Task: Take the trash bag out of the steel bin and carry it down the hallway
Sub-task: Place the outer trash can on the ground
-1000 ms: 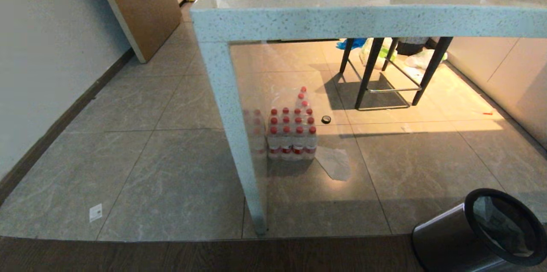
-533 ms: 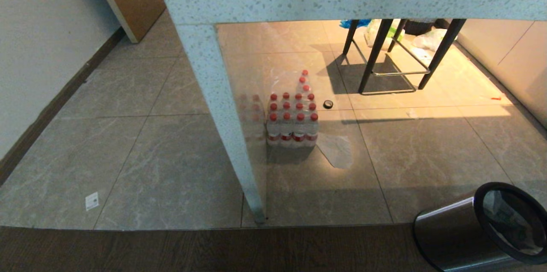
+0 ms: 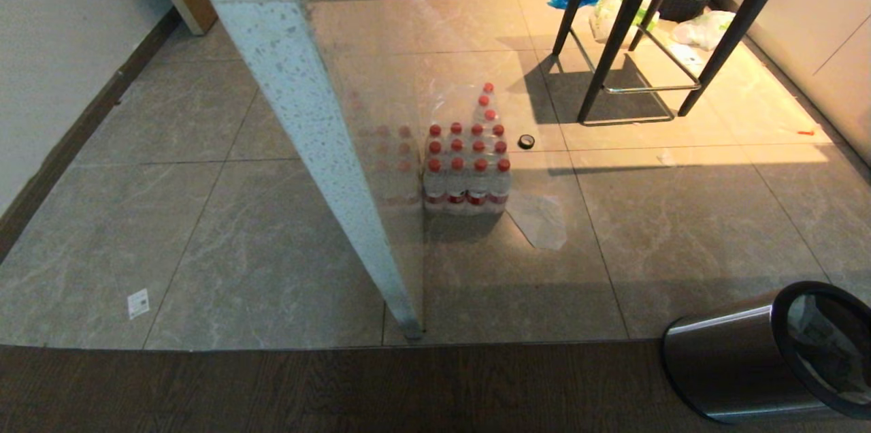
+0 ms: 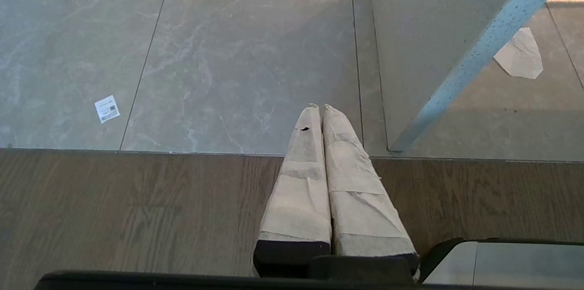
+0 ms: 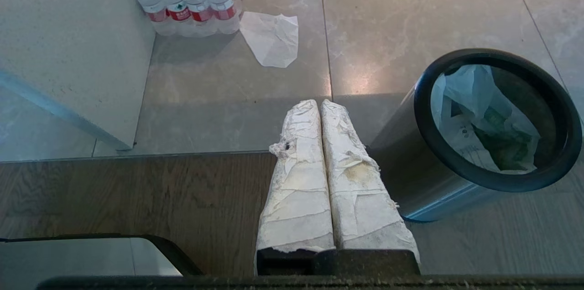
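The steel bin (image 3: 735,365) stands on the floor at the lower right of the head view, shiny with a black ring at its rim. The right wrist view looks down into the steel bin (image 5: 429,176), where the trash bag (image 5: 474,121) lies crumpled, thin white plastic with green print. My right gripper (image 5: 319,103) hangs shut and empty over the floor beside the bin, apart from it. My left gripper (image 4: 318,107) is shut and empty above the seam between wood and tile. Neither arm shows in the head view.
A speckled table leg (image 3: 320,167) stands in front of me, its top overhead. Behind it sit a pack of red-capped water bottles (image 3: 466,171), a scrap of plastic (image 3: 541,218) and a small tape roll (image 3: 525,141). A black stool (image 3: 639,58) and bags lie farther back.
The head camera has sunk lower and tilted: the tabletop has slid out of the top of the picture. Nothing on the floor has moved.
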{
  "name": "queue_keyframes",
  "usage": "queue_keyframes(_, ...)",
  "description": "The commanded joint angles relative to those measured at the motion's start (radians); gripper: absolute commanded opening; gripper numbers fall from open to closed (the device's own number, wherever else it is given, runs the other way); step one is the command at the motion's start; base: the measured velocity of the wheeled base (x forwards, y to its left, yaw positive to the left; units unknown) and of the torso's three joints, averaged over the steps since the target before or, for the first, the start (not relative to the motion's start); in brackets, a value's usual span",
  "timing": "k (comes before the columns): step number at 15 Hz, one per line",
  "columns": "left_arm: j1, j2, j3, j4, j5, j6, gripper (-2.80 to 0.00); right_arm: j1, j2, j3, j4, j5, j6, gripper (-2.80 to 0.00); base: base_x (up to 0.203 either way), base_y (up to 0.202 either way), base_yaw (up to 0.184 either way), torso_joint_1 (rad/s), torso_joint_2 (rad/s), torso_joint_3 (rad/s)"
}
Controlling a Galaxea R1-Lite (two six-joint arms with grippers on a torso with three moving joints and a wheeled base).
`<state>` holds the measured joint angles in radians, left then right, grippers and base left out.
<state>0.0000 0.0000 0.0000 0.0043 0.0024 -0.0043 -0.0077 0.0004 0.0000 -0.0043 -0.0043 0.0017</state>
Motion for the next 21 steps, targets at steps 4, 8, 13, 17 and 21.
queue_keyframes(4, 0.000, 0.000, 0.000, 0.000, 0.001, 0.001, -2.80, 0.000, 0.000, 0.000, -0.002, 0.001, -0.006, -2.80, 0.000, 0.000, 0.000, 0.001, 0.00, -0.017)
queue_keyframes(8, 0.000, 0.000, 0.000, 0.000, 0.001, 0.001, -2.80, 0.000, 0.000, 0.000, -0.002, 0.001, -0.006, -2.80, 0.000, 0.000, 0.000, 0.000, 0.00, 0.000)
queue_keyframes(13, 0.000, 0.000, 0.000, 0.000, 0.001, 0.001, -2.80, 0.000, -0.001, -0.022, -0.006, -0.007, -0.007, -2.80, 0.000, 0.000, 0.000, 0.000, 0.00, 0.000)
queue_keyframes(17, 0.000, 0.000, 0.000, 0.000, 0.001, 0.001, -2.80, -0.001, 0.139, -0.432, 0.245, -0.082, -0.045, -2.80, 0.000, 0.000, 0.000, 0.000, 0.00, 0.000)
queue_keyframes(21, 0.000, 0.000, 0.000, 0.000, 0.001, 0.001, -2.80, 0.008, 0.437, -0.679, 0.589, -0.283, -0.054, -2.80, 0.000, 0.000, 0.000, 0.000, 0.00, 0.000)
